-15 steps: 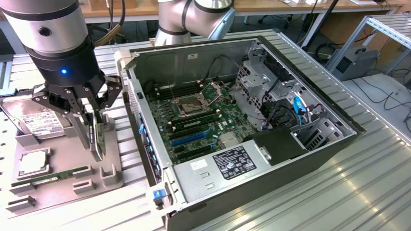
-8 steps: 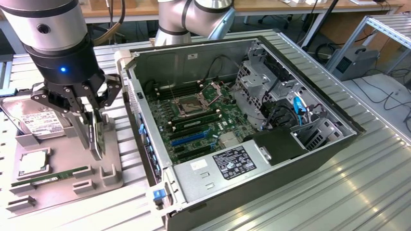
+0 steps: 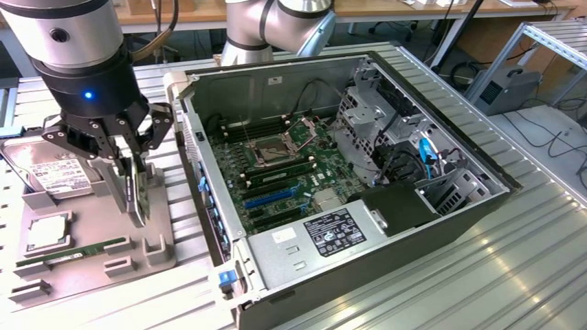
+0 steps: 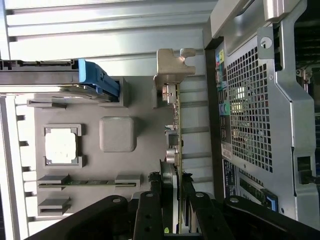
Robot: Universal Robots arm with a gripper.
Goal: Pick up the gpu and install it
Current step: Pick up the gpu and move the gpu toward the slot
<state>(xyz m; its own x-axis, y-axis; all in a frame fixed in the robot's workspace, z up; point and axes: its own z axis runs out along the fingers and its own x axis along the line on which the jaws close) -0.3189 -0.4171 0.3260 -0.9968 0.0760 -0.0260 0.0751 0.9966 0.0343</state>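
The gripper (image 4: 177,172) is partly closed, its black fingers (image 4: 148,215) pressed on both faces of the gpu (image 4: 174,115), holding its upper edge. The gpu hangs on edge above a grey tray (image 4: 135,100), with its silver bracket (image 4: 172,67) at the end away from the gripper. A processor (image 4: 61,145), memory stick (image 3: 73,251) and hard drive (image 3: 51,172) sit in the tray. An open computer case (image 3: 367,172) sits just beside the tray, on the exterior view's right.

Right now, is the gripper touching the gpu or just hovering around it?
Touching. In the wrist view, the gripper has its fingers pressed against both faces of the gpu, which hangs on edge, with no gap on either side.
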